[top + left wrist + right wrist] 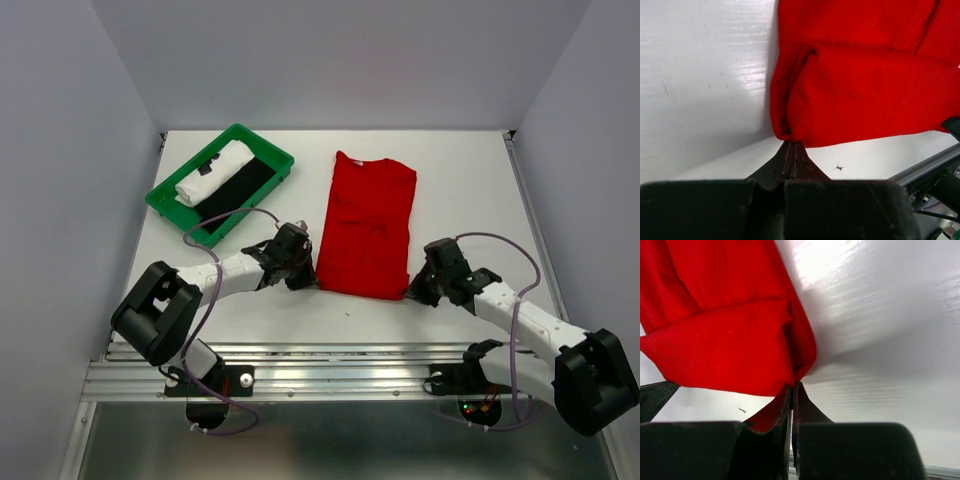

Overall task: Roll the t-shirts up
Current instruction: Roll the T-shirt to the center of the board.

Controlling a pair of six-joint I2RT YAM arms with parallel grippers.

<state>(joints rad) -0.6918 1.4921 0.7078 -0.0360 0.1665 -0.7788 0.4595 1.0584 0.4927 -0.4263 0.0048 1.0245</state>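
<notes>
A red t-shirt (368,222) lies folded into a long strip on the white table, its near hem toward the arms. My left gripper (307,277) is shut on the hem's near left corner (785,132). My right gripper (416,289) is shut on the near right corner (799,371). Both corners are lifted slightly and bunched at the fingertips. In the green tray (165,198) at the back left sit a rolled white t-shirt (213,173) and a rolled black t-shirt (235,190), side by side.
The green tray stands diagonally near the table's left edge. Grey walls close in the back and both sides. A metal rail (330,378) runs along the near edge, carrying both arm bases.
</notes>
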